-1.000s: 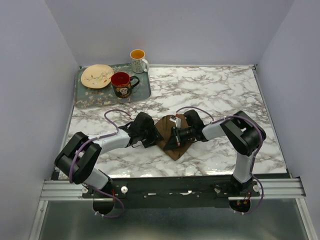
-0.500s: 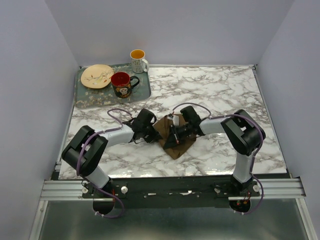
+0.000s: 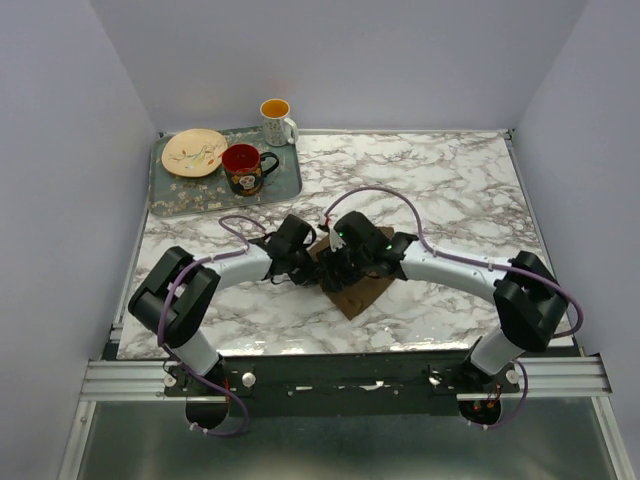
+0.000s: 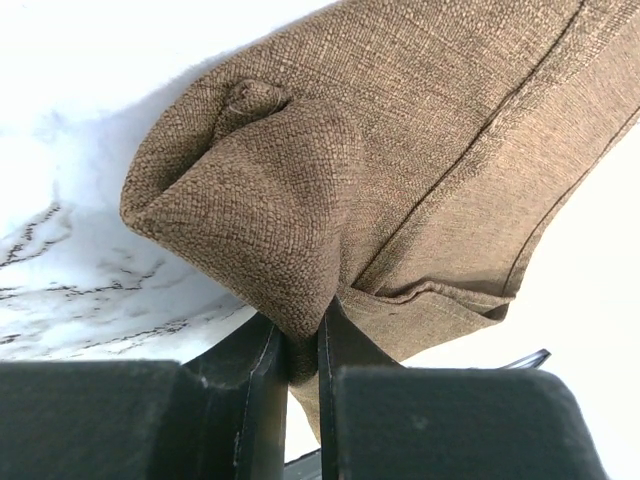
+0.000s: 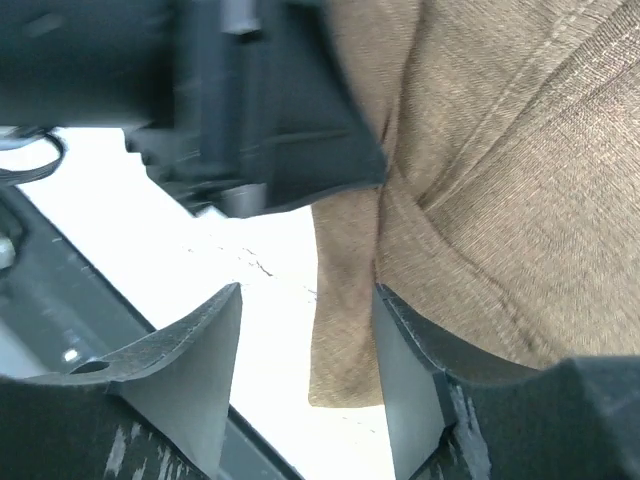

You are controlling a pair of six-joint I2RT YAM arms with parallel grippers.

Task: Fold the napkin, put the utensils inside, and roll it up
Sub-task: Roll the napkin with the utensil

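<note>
Moved: right arm swings its elbow wide, and the right claw (image 5: 305, 305) now crowds in over the napkin (image 3: 352, 292), hard against the left claw (image 4: 300, 338).
Left claw: clamped on a bunched fold of napkin, down at the counter (image 3: 450, 190).
Right claw: fingers apart, a cloth strip between them, not pinched.
Meaning: likely a second grip for the fold, so folding is unfinished.
Spoon: cannot be made out.
Tray (image 3: 292, 182): beyond the napkin, to its left, carrying a plate (image 3: 194, 152) and a red mug (image 3: 242, 165). A white mug (image 3: 276, 120) sits at its far corner. Mug contents are unclear.
</note>
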